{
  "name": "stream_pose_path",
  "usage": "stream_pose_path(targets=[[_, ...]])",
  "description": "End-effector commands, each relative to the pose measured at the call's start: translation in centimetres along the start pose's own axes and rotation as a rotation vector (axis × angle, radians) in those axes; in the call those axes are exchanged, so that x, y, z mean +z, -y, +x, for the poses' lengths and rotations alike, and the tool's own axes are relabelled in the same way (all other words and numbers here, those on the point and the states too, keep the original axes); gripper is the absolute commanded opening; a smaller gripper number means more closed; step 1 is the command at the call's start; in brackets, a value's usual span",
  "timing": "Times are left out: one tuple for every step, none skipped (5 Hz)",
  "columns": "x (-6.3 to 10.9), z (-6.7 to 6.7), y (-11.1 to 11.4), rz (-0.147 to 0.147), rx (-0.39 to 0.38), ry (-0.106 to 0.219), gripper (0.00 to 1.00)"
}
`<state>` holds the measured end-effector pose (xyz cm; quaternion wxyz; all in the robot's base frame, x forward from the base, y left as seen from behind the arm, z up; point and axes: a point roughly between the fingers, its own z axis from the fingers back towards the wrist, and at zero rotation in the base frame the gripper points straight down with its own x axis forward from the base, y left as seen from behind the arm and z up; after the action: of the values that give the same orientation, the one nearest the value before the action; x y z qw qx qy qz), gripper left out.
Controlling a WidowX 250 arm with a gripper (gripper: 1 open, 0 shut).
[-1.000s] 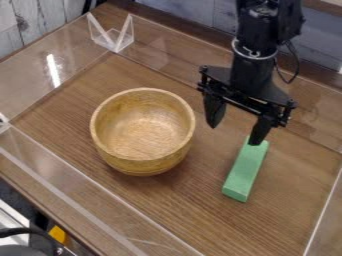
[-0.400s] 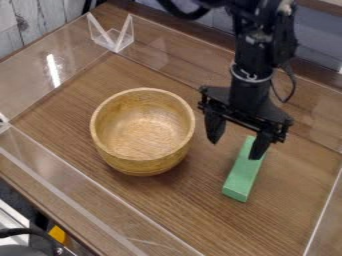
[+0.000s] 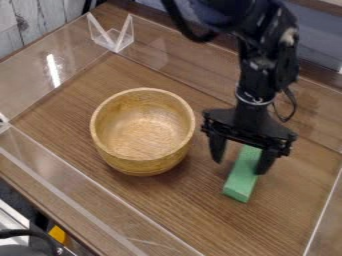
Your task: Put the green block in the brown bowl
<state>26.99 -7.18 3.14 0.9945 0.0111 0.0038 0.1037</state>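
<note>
The green block (image 3: 242,180) lies flat on the wooden table, right of the brown bowl (image 3: 142,129), with its long axis running from near to far. My gripper (image 3: 245,159) points straight down over the block's far half, open, one finger (image 3: 218,148) on each side of the bar. The fingertips sit low, close to the tabletop, and part of the block is hidden behind them. The round wooden bowl stands upright with nothing inside it.
Clear acrylic walls (image 3: 80,190) fence the table on the left and front edges, with a clear angled piece (image 3: 111,33) at the back left. The wooden tabletop (image 3: 160,200) shows in front of the bowl.
The gripper has come down toward the block and shifted slightly nearer the camera, its open fingers now straddling the bar. The block and the bowl have not moved.
</note>
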Motion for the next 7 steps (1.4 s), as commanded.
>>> stream_pose_path(targets=[[-0.4,1.0,0.6,-0.012,0.060,0.027,0.00],[4.1,-0.2,0.7,-0.071,0.064,0.055,0.00],[8.3,-1.7,0.2,-0.124,0.092,0.084,0.00],[11.3,-1.7,-2.8,-0.147,0.120,0.103,0.00],[10.7,-1.7,-5.6,-0.126,0.149,0.100,0.00],[10.0,-1.9,-9.7,-0.112,0.196,0.098,0.00],[8.5,-3.0,-13.1,-0.104,0.188,0.098,0.00]])
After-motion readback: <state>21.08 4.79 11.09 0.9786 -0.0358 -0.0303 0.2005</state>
